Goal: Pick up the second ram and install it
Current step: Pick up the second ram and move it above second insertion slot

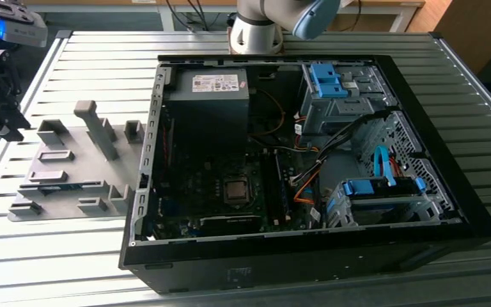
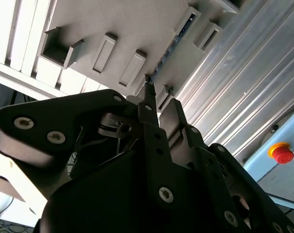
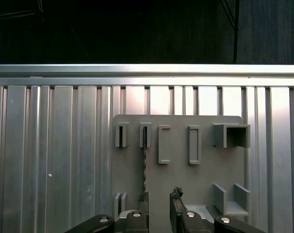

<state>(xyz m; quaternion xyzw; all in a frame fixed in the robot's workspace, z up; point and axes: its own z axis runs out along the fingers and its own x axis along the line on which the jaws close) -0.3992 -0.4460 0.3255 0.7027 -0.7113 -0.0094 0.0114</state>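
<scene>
The second ram (image 3: 145, 165) is a thin blue-green stick standing on edge in a slot of the grey holder plate (image 3: 178, 184). In the exterior view the second ram (image 1: 62, 187) lies near the plate's front. My gripper (image 3: 160, 195) hangs above the plate, open, with nothing between its fingers. One fingertip (image 3: 146, 197) sits in line with the near end of the stick, apart from it. In the second wrist view the gripper (image 2: 160, 104) points at the stick's thin edge (image 2: 167, 51). In the exterior view the gripper (image 1: 7, 121) is at the far left, beyond the plate.
An open computer case (image 1: 450, 192) lies on the slatted metal table (image 1: 75, 256), on the exterior view's right of the holder plate (image 1: 66, 163). Long black slots (image 1: 275, 182) run beside the processor socket (image 1: 235, 190). Upright grey posts (image 1: 100, 128) rise from the plate. A red stop button (image 2: 283, 153) sits off the table.
</scene>
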